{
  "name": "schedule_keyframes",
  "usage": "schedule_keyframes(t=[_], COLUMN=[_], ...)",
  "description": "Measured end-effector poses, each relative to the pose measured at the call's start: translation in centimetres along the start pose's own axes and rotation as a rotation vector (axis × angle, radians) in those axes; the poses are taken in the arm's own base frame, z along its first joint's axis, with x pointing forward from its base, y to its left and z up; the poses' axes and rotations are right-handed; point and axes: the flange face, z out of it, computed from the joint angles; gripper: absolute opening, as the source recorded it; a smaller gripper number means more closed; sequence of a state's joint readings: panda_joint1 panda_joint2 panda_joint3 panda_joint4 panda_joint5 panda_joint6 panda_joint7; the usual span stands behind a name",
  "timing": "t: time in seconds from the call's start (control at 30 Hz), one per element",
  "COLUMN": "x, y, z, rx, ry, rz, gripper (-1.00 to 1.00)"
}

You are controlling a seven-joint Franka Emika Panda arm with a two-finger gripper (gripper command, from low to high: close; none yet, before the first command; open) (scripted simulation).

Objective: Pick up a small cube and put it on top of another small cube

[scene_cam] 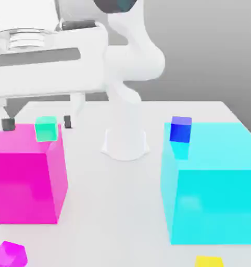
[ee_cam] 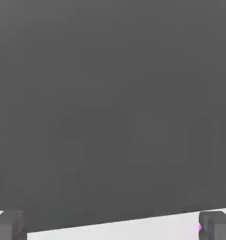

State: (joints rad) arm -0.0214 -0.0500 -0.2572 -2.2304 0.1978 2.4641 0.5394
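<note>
Exterior view: I see the white arm reaching across the upper part of the scene toward the exterior view's left, its round base point(scene_cam: 125, 143) standing on the white table point(scene_cam: 112, 208) between two large blocks. The gripper point(scene_cam: 38, 123) hangs at the far edge of the large magenta block point(scene_cam: 26, 177), its two dark fingertips point(scene_cam: 8, 124) spread wide apart. Between them sits a small green cube point(scene_cam: 46, 128), resting on the top of the magenta block near its far right corner; I see a gap on each side of the cube, so the fingers straddle it and neither touches it.

On the exterior view's right stands a large cyan block point(scene_cam: 213, 182). A small blue cube point(scene_cam: 180, 129) rests on its top at the far left corner, well apart from the green cube. At the near edge of the table a small magenta cube point(scene_cam: 9, 254) lies tilted, in front of the magenta block, and a small yellow cube point(scene_cam: 209, 261) lies in front of the cyan block, cut off by the frame.

Hand view: I see the gripper point(ee_cam: 113, 225) with its fingertips point(ee_cam: 217, 224) at the two lower corners of the frame, far apart, over a pale strip of surface and a dark grey backdrop. A sliver of magenta shows beside one fingertip.
</note>
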Motion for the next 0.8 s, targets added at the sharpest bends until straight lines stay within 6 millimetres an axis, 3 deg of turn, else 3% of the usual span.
schedule_keyframes(t=[0.33, 0.43, 0.57, 0.6, 0.8], x=[3.4, 3.8, 3.3, 3.1, 3.0], y=[9.5, 13.1, 15.5, 15.8, 16.0], z=[15.2, 19.1, 24.9, 25.8, 26.2], rx=[-0.210, -0.276, -0.296, -0.296, -0.296], ry=[-0.097, -0.118, -0.123, -0.123, -0.125], rz=[0.082, 0.102, 0.106, 0.106, 0.107], gripper=[0.00, 0.00, 0.00, -1.00, -1.00])
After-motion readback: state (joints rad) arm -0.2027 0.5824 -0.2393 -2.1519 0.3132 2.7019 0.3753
